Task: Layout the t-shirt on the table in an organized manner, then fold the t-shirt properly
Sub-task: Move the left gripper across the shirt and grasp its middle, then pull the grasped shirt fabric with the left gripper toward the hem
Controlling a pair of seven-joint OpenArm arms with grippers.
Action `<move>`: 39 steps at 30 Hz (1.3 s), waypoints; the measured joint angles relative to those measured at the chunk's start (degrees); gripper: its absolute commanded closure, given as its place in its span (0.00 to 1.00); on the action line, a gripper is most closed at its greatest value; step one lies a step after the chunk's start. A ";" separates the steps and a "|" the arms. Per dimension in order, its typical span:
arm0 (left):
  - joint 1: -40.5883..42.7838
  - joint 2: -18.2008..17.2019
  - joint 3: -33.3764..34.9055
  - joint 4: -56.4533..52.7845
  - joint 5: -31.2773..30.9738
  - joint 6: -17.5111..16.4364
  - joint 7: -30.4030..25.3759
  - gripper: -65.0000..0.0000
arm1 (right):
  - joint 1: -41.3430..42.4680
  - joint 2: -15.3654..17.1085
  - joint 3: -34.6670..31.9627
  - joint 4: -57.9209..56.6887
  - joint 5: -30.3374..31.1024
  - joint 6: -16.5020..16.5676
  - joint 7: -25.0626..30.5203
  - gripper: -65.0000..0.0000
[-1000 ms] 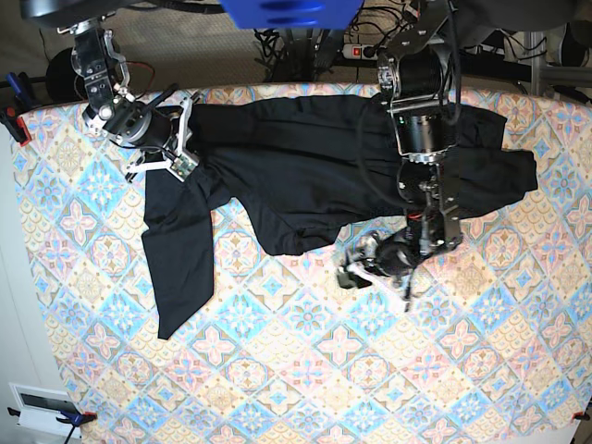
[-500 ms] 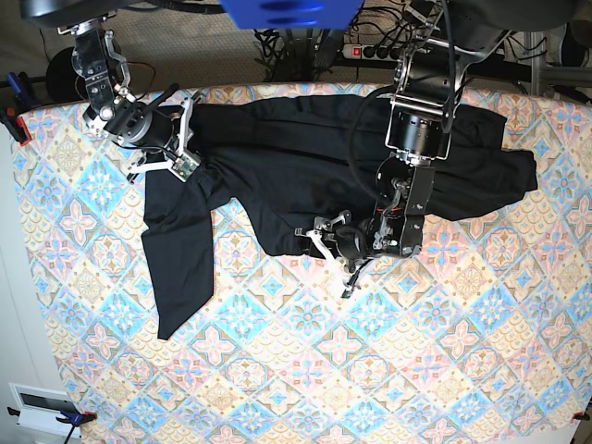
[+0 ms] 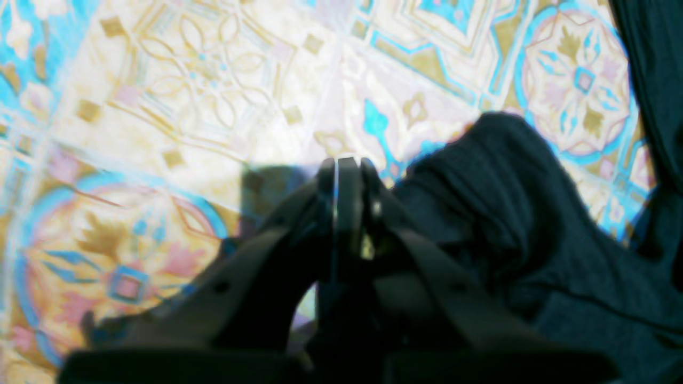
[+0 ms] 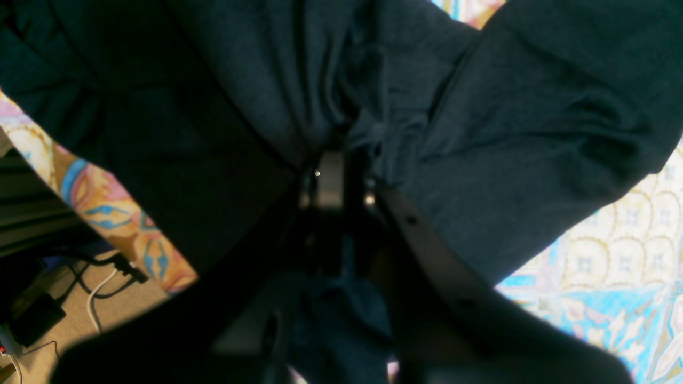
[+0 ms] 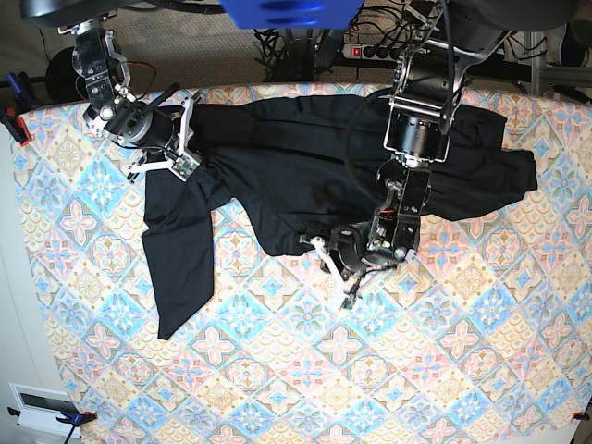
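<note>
Item, t-shirt point(image 5: 305, 176): black, lying rumpled across the far half of the table point(image 5: 277, 370), one long sleeve trailing from its left shoulder toward the table's near edge, the body bunching in creases toward the table's far right corner. Right gripper point(image 5: 180, 153), at the garment's left shoulder: jaws pressing together on a gathered fold of the cloth, fabric draping around the fingers in the wrist view. Left gripper point(image 5: 340, 264), at the garment's lower hem near the table's middle: jaws sitting drawn fully together; whether any cloth is caught between them cannot be told.
</note>
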 measured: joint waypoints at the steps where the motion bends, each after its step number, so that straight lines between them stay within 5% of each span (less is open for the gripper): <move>1: -0.31 0.00 -0.63 1.25 0.11 -0.15 0.09 1.00 | -0.02 0.00 0.00 0.00 0.00 0.00 -0.02 1.00; 7: -1.49 -0.09 -8.50 9.68 0.04 -0.07 -0.63 1.00 | 0.00 0.00 0.02 0.00 0.00 0.00 0.00 1.00; 11: -1.18 -0.04 -8.02 7.74 1.22 0.00 4.63 0.99 | 0.02 0.00 0.02 0.00 0.00 0.00 0.00 1.00; 19: -0.39 -3.28 5.22 -2.16 0.04 -0.09 2.91 0.54 | 0.04 -0.02 0.02 0.02 0.02 0.02 -0.07 1.00; 22: -0.68 -4.48 9.68 -2.16 0.20 -0.02 0.28 0.47 | 0.00 0.00 0.02 0.02 0.00 0.00 -0.17 1.00; 34: -4.02 -0.63 15.87 -12.61 -0.42 0.13 -9.40 0.50 | 0.00 0.02 0.02 0.09 -0.02 0.00 -0.20 1.00; 39: -4.00 -0.44 15.85 -13.05 -8.11 0.44 -9.44 0.81 | 0.00 0.00 0.02 0.20 0.00 0.00 -0.02 1.00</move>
